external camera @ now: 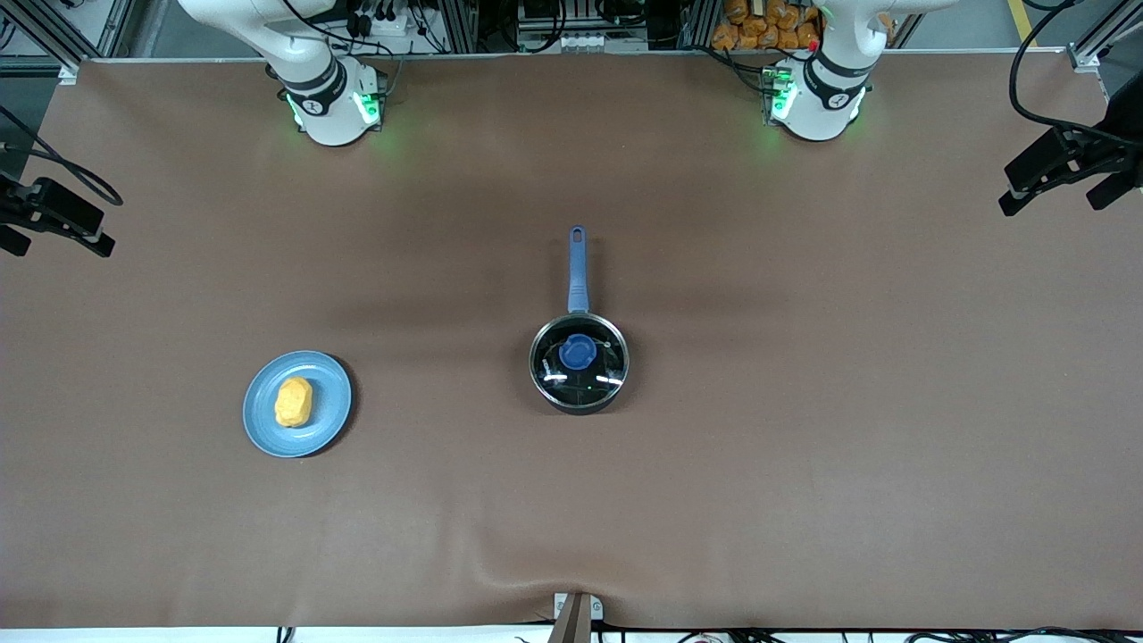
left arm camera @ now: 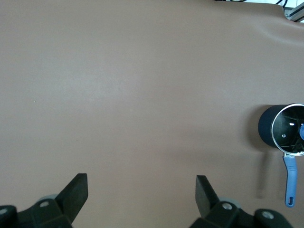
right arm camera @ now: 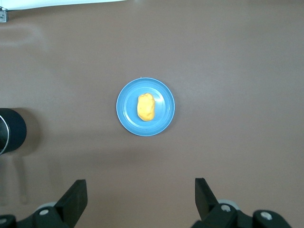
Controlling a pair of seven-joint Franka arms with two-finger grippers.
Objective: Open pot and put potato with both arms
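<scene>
The black pot (external camera: 579, 393) stands at the table's middle, its blue handle (external camera: 578, 268) pointing toward the robots' bases. A clear glass lid with a blue knob (external camera: 579, 352) covers it. The pot also shows in the left wrist view (left arm camera: 280, 128) and at the edge of the right wrist view (right arm camera: 10, 130). The yellow-orange potato (external camera: 293, 402) lies on a light-blue plate (external camera: 330, 406) toward the right arm's end; the right wrist view shows it too (right arm camera: 146, 107). My left gripper (left arm camera: 141, 190) is open and empty, high over bare table. My right gripper (right arm camera: 141, 192) is open and empty, high above the table near the plate.
Both arms' bases stand at the table's edge by the robots, the right arm (external camera: 326, 98) and the left arm (external camera: 817, 94). My black grippers (external camera: 1063, 165) (external camera: 54, 214) stick in at both ends of the table. Brown cloth covers the table.
</scene>
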